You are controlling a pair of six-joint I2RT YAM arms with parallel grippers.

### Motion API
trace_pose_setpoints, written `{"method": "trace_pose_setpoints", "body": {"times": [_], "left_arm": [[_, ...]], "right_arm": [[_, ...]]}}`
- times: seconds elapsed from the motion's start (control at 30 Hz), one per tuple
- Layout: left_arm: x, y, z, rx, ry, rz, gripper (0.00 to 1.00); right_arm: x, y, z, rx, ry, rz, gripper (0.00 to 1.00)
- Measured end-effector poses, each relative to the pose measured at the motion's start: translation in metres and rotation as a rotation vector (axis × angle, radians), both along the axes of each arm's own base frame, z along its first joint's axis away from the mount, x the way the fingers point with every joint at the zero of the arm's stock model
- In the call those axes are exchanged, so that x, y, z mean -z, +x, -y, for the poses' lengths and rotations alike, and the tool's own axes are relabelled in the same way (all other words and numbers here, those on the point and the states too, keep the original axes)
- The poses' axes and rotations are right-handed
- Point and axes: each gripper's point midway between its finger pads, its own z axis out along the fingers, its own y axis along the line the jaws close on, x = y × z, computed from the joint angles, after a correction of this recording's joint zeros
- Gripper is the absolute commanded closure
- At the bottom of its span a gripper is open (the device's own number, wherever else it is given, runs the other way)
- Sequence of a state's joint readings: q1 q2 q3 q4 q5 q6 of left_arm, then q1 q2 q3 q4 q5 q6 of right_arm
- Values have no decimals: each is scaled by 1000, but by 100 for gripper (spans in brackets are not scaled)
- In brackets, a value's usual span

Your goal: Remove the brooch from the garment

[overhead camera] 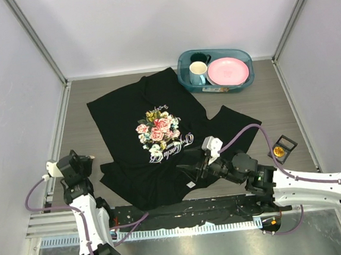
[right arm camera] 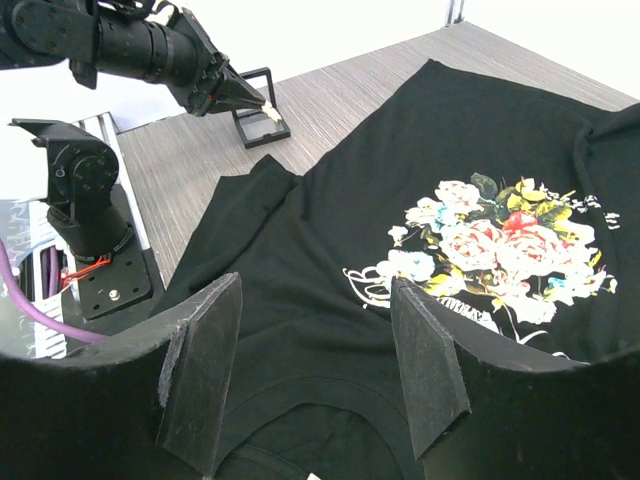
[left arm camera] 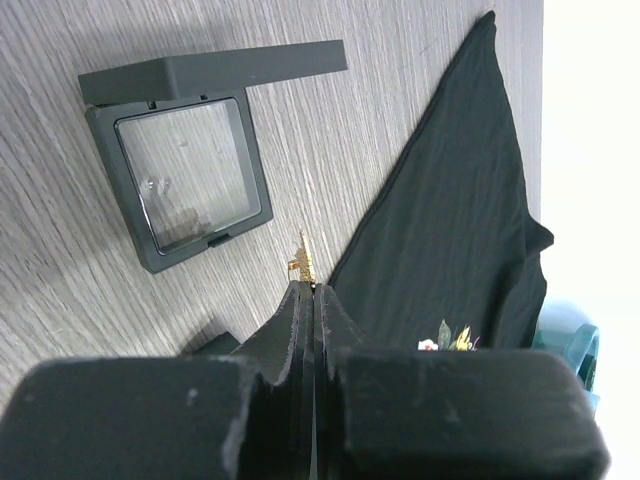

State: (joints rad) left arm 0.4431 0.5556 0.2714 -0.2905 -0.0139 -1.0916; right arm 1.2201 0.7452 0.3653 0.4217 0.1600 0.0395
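Brooch location: off the garment, on the worktop to the garment's right, at a small black case; whether it sits inside the case cannot be told. Removal therefore appears complete. The garment lies spread flat, print upward, which keeps its whole front reachable. The right claw hangs over the garment's neckline end with jaws wide and empty, a stance suited to taking or releasing cloth. The left claw is closed tight over bare worktop just off the garment's edge, clear of the fabric. A tiny gold piece shows at its tips; whether it is gripped cannot be told.
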Motion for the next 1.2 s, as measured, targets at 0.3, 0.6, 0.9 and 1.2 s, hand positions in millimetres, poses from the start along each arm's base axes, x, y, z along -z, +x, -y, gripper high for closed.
{"method": "trace_pose_setpoints", "body": {"times": [0.3, 0.6, 0.9, 1.2], "left_arm": [[9, 5, -7, -22, -6, 97, 100], [-6, 9, -16, -42, 33, 178, 100], [-8, 4, -28, -101, 68, 183, 100], [6, -3, -34, -149, 72, 150, 100]], "right_arm": [[-9, -8, 2, -32, 43, -7, 35], [-9, -12, 3, -52, 58, -20, 35], [-13, -14, 4, -61, 70, -17, 35], [-13, -16, 4, -73, 74, -18, 35]]}}
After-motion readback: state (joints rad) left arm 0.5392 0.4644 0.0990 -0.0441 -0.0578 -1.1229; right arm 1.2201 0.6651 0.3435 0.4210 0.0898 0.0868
